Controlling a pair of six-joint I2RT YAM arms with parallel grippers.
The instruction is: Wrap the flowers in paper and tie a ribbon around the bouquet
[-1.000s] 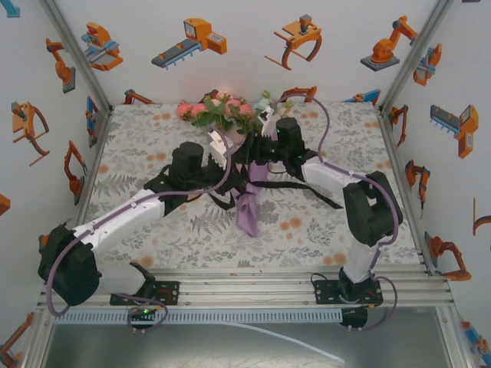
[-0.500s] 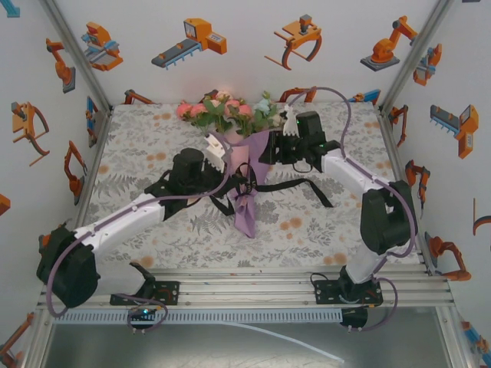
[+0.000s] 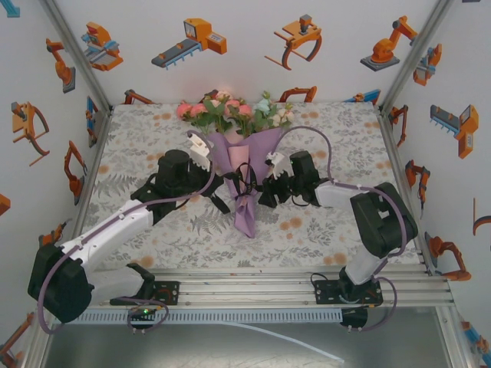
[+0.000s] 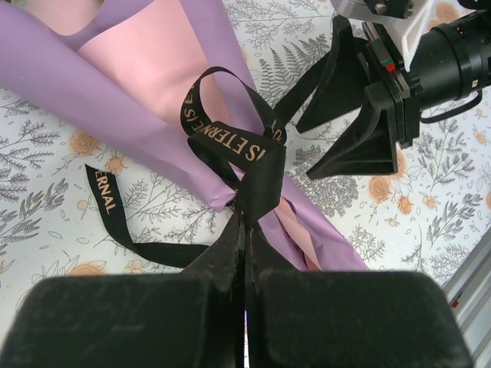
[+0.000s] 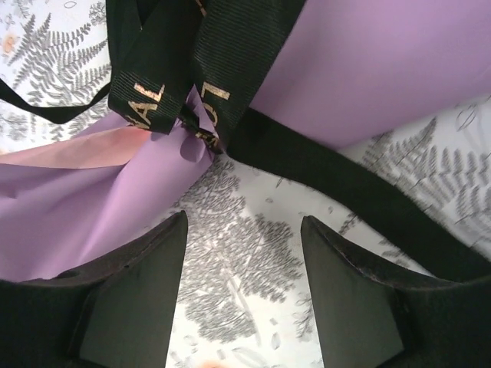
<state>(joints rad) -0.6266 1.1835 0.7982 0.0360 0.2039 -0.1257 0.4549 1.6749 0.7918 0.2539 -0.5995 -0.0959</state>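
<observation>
The left gripper is clamped shut on the ribbon out to the left of its knot. At the middle of the table, the paper cone holds the flowers, blooms at the far end. The right gripper stands parted and empty, lowered beside the cone's waist from its earlier place near the blooms.

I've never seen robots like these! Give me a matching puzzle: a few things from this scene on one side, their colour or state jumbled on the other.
Column one:
1. left gripper
2. right gripper
3. ribbon
4. flowers

Column two:
A. open, nothing between its fingers
B. black with gold lettering
C. shut on the ribbon
D. pink and cream with green leaves

Pairs: 1-C, 2-A, 3-B, 4-D
</observation>
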